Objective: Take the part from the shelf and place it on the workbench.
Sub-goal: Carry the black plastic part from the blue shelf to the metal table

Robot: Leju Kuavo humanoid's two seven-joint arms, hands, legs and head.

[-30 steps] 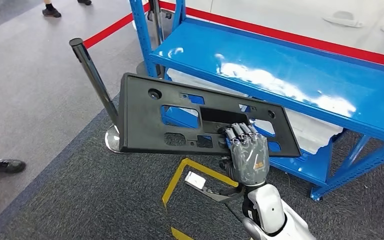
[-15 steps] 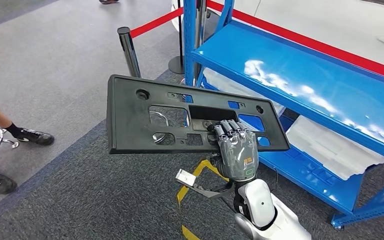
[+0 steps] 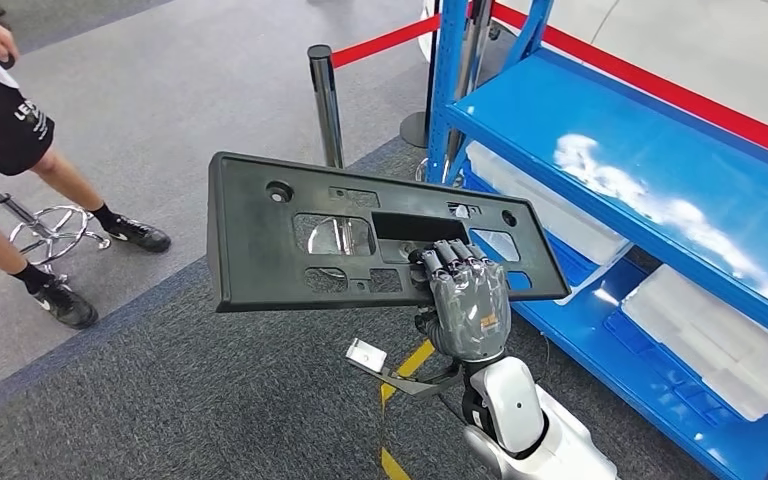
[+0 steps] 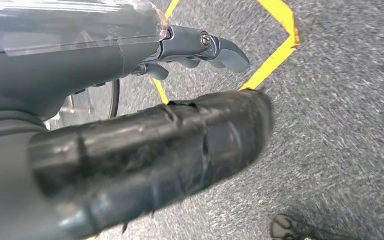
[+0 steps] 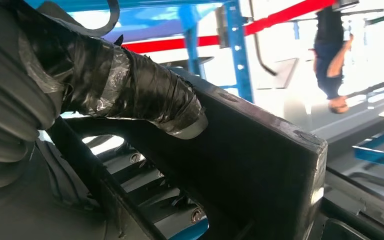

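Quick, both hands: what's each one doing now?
Left hand: holds nothing; open.
Right hand: holding the black part.

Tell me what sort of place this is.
Probably a factory or demo floor, roped off: a blue steel shelf rack holding white moulded trays, a red barrier belt on a stanchion, and yellow floor tape. The right hand holds a black plastic panel.

Person's legs [image 3: 35, 215] at a stool [image 3: 48, 228], chrome stanchion [image 3: 327, 100], possibly white trays [image 3: 720, 345]
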